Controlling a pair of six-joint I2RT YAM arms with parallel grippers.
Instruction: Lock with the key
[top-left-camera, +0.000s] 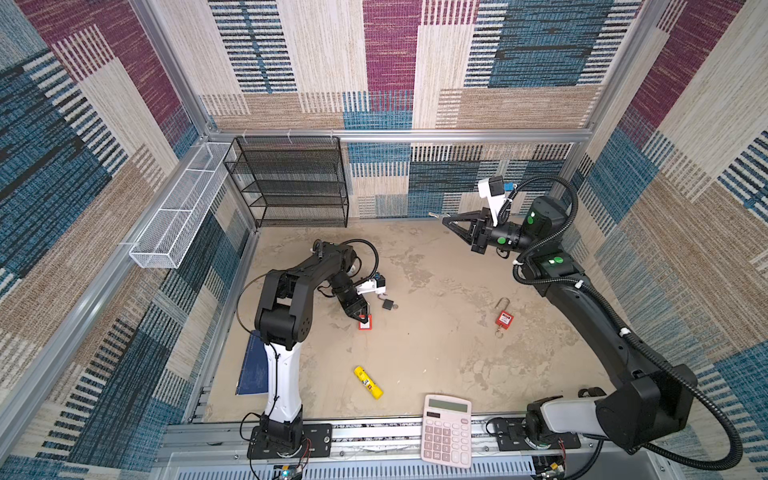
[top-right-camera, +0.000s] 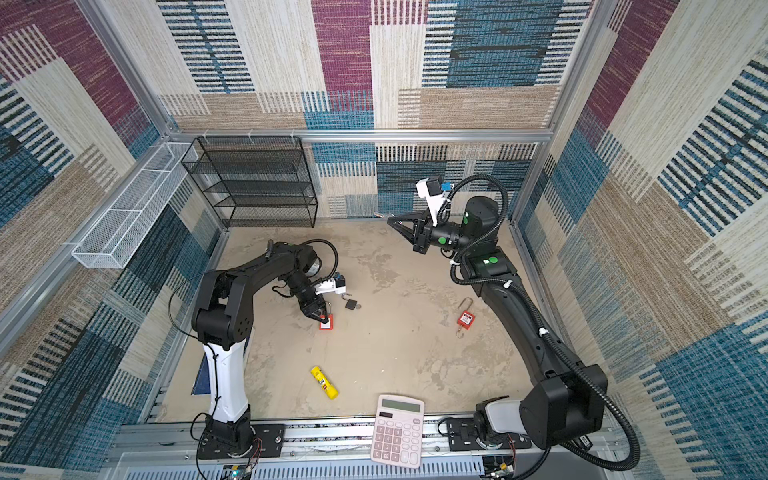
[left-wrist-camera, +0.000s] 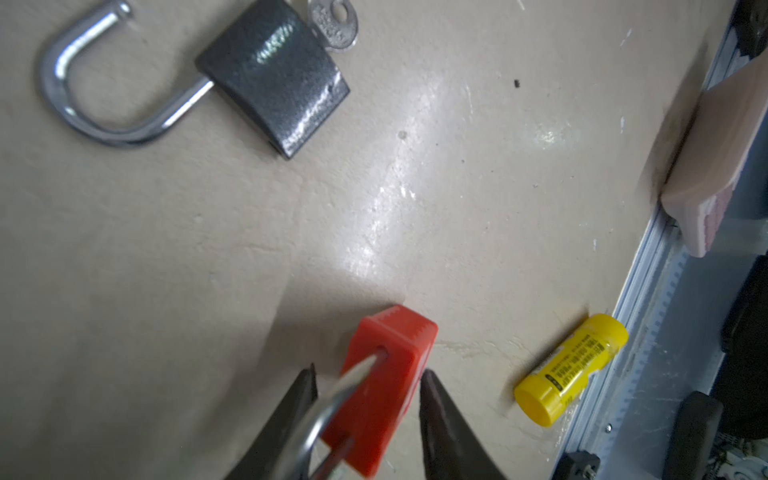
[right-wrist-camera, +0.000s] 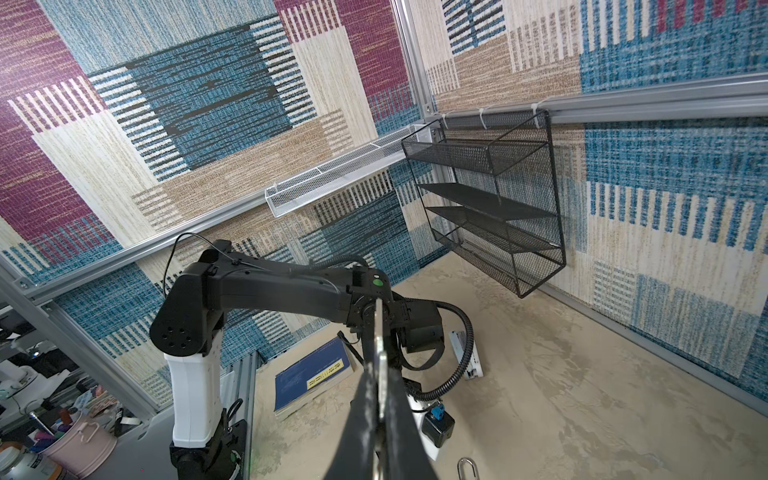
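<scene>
A red padlock (top-left-camera: 365, 323) with a white label lies on the beige table floor, left of centre in both top views. My left gripper (top-left-camera: 363, 317) reaches down over it. In the left wrist view the two fingers of the left gripper (left-wrist-camera: 370, 374) stand apart on either side of the red padlock (left-wrist-camera: 392, 353). Its silver shackle (left-wrist-camera: 332, 399) lies against one finger. My right gripper (top-left-camera: 445, 217) hangs high at the back right, shut on a thin silver key (right-wrist-camera: 379, 332) that sticks out past the fingertips.
A black padlock (top-left-camera: 388, 304) with its shackle open and a key in it lies just right of the left gripper. A second red padlock (top-left-camera: 503, 319) lies further right. A yellow glue stick (top-left-camera: 368, 382), pink calculator (top-left-camera: 447, 430), blue book (top-left-camera: 253, 370) and black mesh shelf (top-left-camera: 291, 183) ring the floor.
</scene>
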